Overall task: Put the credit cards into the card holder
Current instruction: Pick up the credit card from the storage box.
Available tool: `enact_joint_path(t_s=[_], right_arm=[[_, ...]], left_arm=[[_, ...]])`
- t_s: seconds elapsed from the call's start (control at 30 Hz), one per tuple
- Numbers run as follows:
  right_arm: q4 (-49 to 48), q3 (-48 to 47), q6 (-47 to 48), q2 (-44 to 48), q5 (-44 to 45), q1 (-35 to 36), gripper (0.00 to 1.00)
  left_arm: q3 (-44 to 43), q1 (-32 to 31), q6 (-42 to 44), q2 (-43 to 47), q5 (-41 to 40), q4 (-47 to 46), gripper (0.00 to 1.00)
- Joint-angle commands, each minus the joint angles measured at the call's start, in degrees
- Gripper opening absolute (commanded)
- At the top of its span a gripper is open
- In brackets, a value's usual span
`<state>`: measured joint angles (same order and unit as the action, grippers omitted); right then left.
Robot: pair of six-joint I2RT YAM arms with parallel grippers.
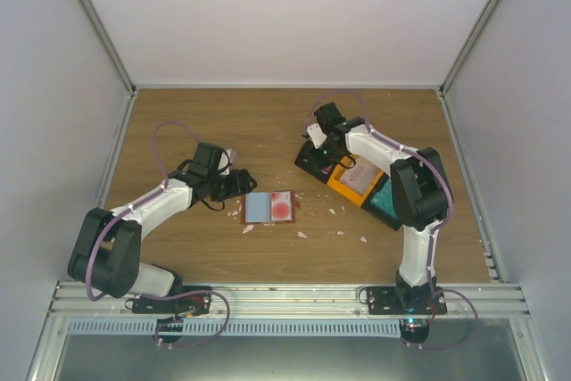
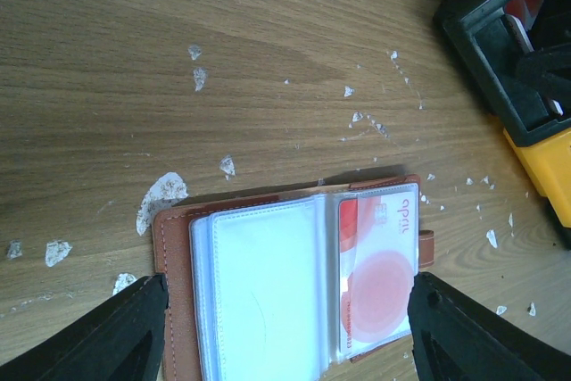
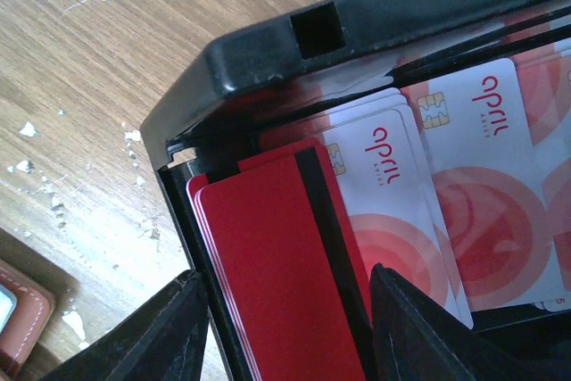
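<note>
On the table [image 1: 178, 122], picking is underway: right gripper [image 3: 285, 336], jaws apart, straddles cards [image 3: 268, 247] in the bin [image 3: 268, 51] and should close next; left gripper [image 2: 285, 327] hangs spread over the holder [image 2: 259, 301].

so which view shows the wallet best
Left wrist: the wallet lies open right below the camera, with its red-and-white card plain to see. Top view shows it small; right wrist catches only a brown corner.

Robotics lab test cell, plain white panel walls [image 1: 285, 15] on the left, right and far sides, aluminium frame posts [image 1: 96, 22] at the far corners, wooden tabletop [image 1: 268, 118], slotted metal rail [image 1: 285, 296] along the near edge, left arm [image 1: 152, 202] and right arm [image 1: 415, 252] bolted to it side by side.
</note>
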<state>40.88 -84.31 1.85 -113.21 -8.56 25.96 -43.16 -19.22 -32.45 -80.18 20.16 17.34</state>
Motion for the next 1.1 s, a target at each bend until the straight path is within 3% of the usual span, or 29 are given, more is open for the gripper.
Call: enact_joint_path(t_s=[0.0,0.3,0.57,1.07], right_arm=[[0.11,-0.34,-0.30,-1.32,4.44,1.23,0.51],[1.66,-1.46,0.68,-3.70,6.28,3.52,0.50],[1.77,-1.43,2.16,-0.39,-2.42,3.42,0.44],[2.16,-1.38,1.58,1.17,-3.51,1.73,0.30]], left_arm=[[-0.54,0.41,0.66,-0.48,0.37,-1.54,0.75],[-0.45,0.48,1.17,-0.79,0.58,-1.57,0.75],[-0.35,0.42,1.26,-0.85,0.49,-1.70,0.75],[-0.60,0.43,1.13,-1.38,0.40,-1.74,0.75]])
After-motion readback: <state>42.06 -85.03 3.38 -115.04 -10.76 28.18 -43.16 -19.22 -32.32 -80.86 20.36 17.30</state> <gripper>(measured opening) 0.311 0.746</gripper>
